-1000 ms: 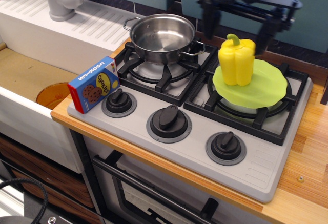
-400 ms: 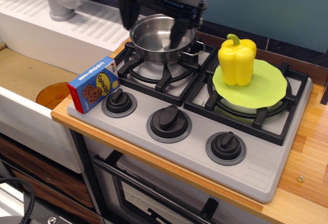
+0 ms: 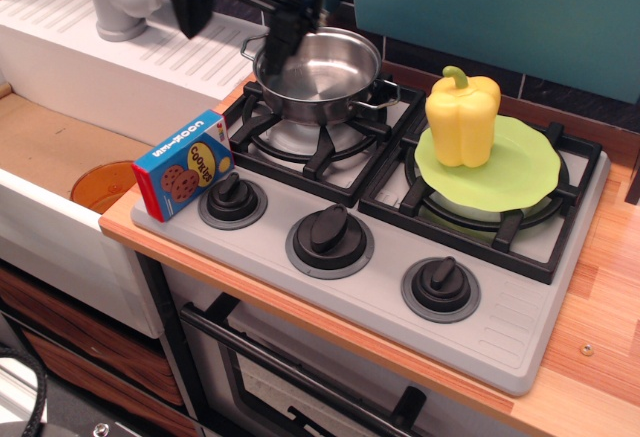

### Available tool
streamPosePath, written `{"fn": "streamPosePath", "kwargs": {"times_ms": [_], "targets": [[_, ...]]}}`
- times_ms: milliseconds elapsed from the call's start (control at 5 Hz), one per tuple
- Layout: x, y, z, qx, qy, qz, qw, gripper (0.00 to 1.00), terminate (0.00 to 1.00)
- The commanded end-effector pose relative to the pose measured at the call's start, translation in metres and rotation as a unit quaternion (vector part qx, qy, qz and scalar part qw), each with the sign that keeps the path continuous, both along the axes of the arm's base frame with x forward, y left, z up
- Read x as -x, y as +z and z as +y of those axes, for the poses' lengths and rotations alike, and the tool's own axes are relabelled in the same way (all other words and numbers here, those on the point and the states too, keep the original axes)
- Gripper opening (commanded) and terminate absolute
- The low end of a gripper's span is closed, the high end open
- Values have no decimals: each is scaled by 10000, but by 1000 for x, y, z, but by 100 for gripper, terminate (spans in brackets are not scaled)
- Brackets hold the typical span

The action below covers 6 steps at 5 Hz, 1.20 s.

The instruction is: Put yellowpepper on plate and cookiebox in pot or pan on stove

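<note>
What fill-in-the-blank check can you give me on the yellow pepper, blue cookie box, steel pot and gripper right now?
1. The glossy yellow bell pepper stands on the lime-green ____.
2. The shiny steel pot on the grey stove holds ____.
3. The blue cookie box stands beside the ____-most black knob.
4. The black gripper, jaws apart, holds ____.

Missing words: plate; nothing; left; nothing

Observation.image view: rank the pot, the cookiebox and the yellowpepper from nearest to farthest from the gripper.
Measured from the open gripper, at the top left above the stove's back edge:
1. The pot, on the back-left burner, just right of the gripper and below it.
2. The cookiebox, standing at the stove's front-left corner.
3. The yellowpepper, upright on the plate over the right burner.
</note>
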<state>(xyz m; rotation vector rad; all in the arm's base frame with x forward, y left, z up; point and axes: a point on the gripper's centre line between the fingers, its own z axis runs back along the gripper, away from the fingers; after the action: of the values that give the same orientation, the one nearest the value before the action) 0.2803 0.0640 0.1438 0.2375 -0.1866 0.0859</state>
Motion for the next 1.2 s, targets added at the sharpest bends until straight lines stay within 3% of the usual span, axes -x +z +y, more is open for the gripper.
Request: {"fn": "streamPosePath", "kwargs": {"times_ms": [0, 400, 1000], "targets": [[-9, 3, 29, 28, 106, -120, 9999, 100, 0], [-17, -10, 50, 53, -26, -40, 10000, 100, 0], [-17, -10, 50, 53, -26, -40, 10000, 100, 0]]}}
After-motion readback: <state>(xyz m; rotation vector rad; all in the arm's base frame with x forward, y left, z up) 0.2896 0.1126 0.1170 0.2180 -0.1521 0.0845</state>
